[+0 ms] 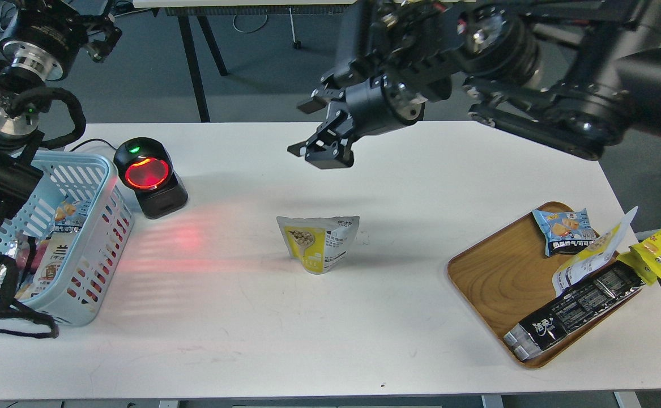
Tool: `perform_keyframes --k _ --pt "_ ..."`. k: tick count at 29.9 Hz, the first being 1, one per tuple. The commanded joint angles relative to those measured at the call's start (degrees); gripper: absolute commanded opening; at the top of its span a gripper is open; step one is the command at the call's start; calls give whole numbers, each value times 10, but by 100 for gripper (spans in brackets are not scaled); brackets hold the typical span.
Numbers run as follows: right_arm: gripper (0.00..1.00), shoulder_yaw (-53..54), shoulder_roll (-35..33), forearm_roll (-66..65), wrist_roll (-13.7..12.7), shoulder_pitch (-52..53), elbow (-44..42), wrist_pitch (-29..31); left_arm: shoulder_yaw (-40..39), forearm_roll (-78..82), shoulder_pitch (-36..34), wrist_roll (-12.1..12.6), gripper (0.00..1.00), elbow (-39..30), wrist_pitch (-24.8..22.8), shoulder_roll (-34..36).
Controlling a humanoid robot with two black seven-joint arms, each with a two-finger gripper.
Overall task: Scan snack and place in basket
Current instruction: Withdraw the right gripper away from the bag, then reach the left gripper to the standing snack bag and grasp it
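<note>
Single head view, high, facing forward and down over white table (364, 317). Whole tabletop in frame, floor and table legs beyond far edge. Arms enter from upper corners, close to lens.

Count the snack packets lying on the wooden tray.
4: a small blue packet at its far edge, a white-yellow pouch leaning right, a long black packet along the right rim, a bright yellow packet sticking out over the right corner.

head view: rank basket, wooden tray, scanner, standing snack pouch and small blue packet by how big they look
1. Basket and wooden tray: alike, and the basket is partly cut off and hidden by my left arm, so no ranking between them.
2. Scanner.
3. Snack pouch, a little smaller.
4. Blue packet.
</note>
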Motion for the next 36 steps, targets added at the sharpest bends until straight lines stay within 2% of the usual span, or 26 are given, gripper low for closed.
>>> perform_keyframes --k 1,3,7,12,16,23,25,30,33,36 --pt "97 44 -93 61 0 -46 19 -5 31 15 -12 8 100 -2 0 9" --pt "98 70 -128 125 0 -79 19 -10 54 30 -19 12 99 -7 0 18" --pt "99 109 -163 249 0 -143 10 -18 112 114 -59 4 97 -15 0 23" --pt "99 118 -203 379 0 -196 -31 -22 120 223 -112 3 94 -64 0 48" --pt "99 114 -203 507 0 -235 -90 -23 119 364 -131 3 92 -178 0 92" --pt "99 116 -168 718 0 -271 -213 -20 119 649 -126 3 90 -506 0 199" --pt "99 116 -154 791 0 -274 -250 -15 119 734 -121 3 90 -576 0 215" --pt "99 114 -109 991 0 -286 -358 33 117 910 -59 1 90 -681 0 208" --pt "99 118 -85 1036 0 -293 -401 51 119 1025 -29 1 90 -731 0 196" --pt "99 120 -83 1044 0 -294 -403 59 119 1146 -1 -3 90 -740 0 163"
